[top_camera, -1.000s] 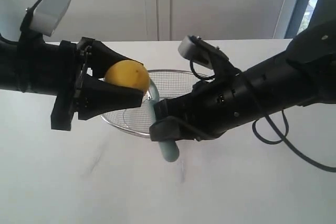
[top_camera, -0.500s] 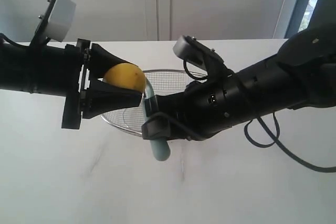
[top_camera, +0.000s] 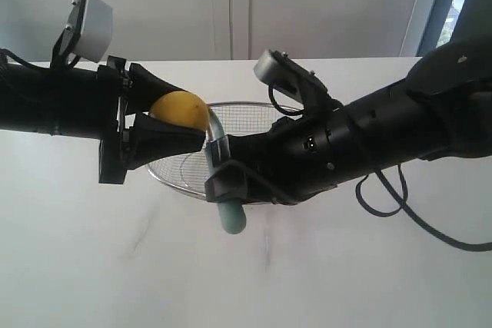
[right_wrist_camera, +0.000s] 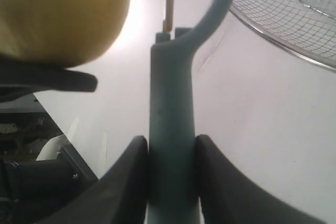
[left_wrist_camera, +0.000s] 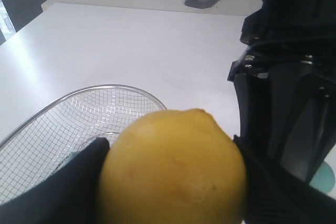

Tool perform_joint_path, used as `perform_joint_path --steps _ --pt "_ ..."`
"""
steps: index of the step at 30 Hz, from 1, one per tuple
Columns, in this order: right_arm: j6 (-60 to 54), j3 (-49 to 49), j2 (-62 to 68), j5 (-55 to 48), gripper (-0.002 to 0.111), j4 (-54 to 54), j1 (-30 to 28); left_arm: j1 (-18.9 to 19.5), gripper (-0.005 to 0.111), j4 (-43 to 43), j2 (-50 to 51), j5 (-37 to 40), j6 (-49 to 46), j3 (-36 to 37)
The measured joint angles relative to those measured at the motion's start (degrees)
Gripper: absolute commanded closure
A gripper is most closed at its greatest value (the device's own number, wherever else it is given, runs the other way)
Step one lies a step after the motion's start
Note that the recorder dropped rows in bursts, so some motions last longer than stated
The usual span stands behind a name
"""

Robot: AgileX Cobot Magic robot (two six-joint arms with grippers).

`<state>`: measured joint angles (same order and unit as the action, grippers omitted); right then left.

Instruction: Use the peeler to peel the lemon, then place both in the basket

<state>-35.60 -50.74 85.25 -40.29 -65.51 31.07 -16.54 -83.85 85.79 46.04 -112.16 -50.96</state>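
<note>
Left gripper, left of centre in the exterior view, is clamped on the lemon, held up above the table. Right gripper is closed on the peeler, whose blade head sits just beside the fruit. Peeling seems to be the step in hand, and the next move calls for a firm draw of the blade across the rind.

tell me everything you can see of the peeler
The peeler is slim: a pale blue-grey handle, plastic by its look, rounded at the free end, ending in a curved arm and a thin blade. It hangs off the table, roughly upright in the exterior view, head up. The right claw is shut on the handle, a finger on each side. The head sits close beside the lemon held in the left claw; whether the blade touches it cannot be told. The basket lies behind.
</note>
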Motion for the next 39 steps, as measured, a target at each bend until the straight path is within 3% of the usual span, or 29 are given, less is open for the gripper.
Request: perform_joint_path --steps 6,39 --pt "0.0 0.0 0.0 0.3 0.108 0.0 2.5 0.0 0.107 0.0 0.0 0.0 0.0 0.0" --pt "0.0 0.0 0.0 3.3 0.108 0.0 2.5 0.0 0.107 0.0 0.0 -0.6 0.0 0.0"
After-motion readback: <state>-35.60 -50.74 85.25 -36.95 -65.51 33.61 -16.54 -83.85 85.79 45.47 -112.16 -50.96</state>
